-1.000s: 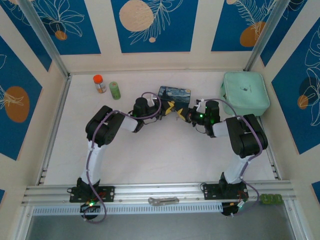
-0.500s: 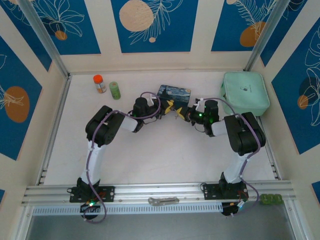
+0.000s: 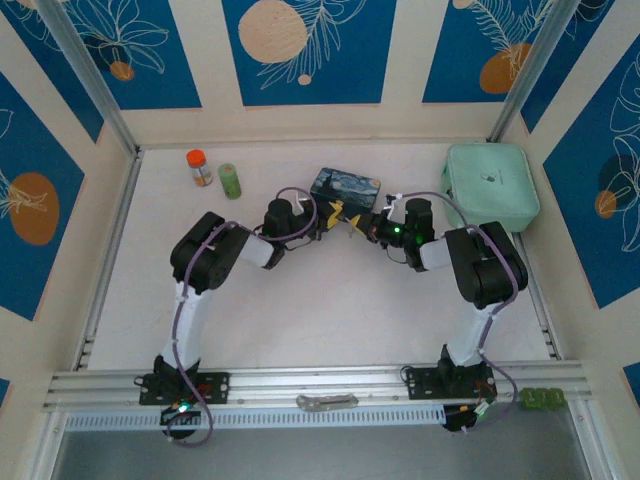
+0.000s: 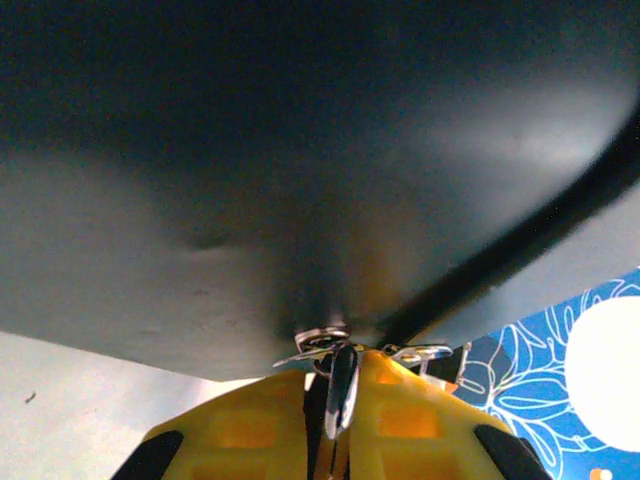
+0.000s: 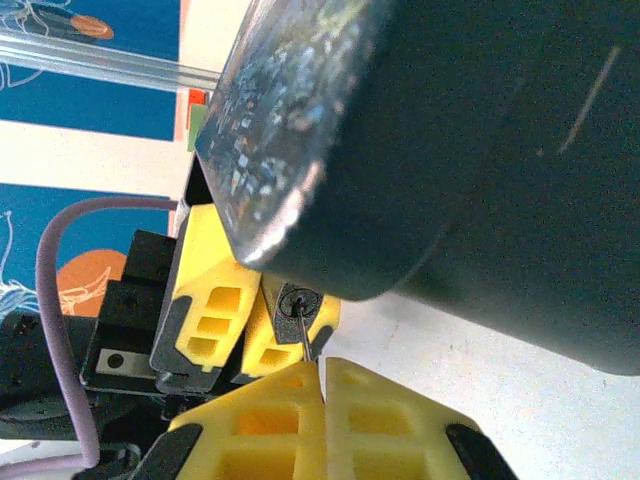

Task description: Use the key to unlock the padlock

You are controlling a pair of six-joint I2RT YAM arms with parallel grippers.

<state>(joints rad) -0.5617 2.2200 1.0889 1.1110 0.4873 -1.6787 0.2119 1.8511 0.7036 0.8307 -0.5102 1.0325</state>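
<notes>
In the right wrist view, the padlock (image 5: 296,312), a small dark grey block, sits between the yellow fingers (image 5: 213,300) of my left gripper, keyhole facing me. The thin key (image 5: 304,336) runs from that keyhole back into my right gripper (image 5: 323,366), which is shut on it. In the left wrist view, my left gripper (image 4: 340,372) is shut on the padlock, whose silver shackle (image 4: 342,388) shows between the pads. From above, the left gripper (image 3: 336,212) and right gripper (image 3: 364,226) meet tip to tip just in front of the blue starry tin (image 3: 347,187).
The tin's dark side (image 5: 470,150) looms right above both grippers. An orange-capped bottle (image 3: 199,167) and a green cylinder (image 3: 230,181) stand at the back left. A mint case (image 3: 490,187) lies at the back right. A silver metal piece (image 3: 325,401) rests on the front rail.
Both grippers have shifted a little to the left, still joined at the padlock and key. The tin has been nudged slightly.
</notes>
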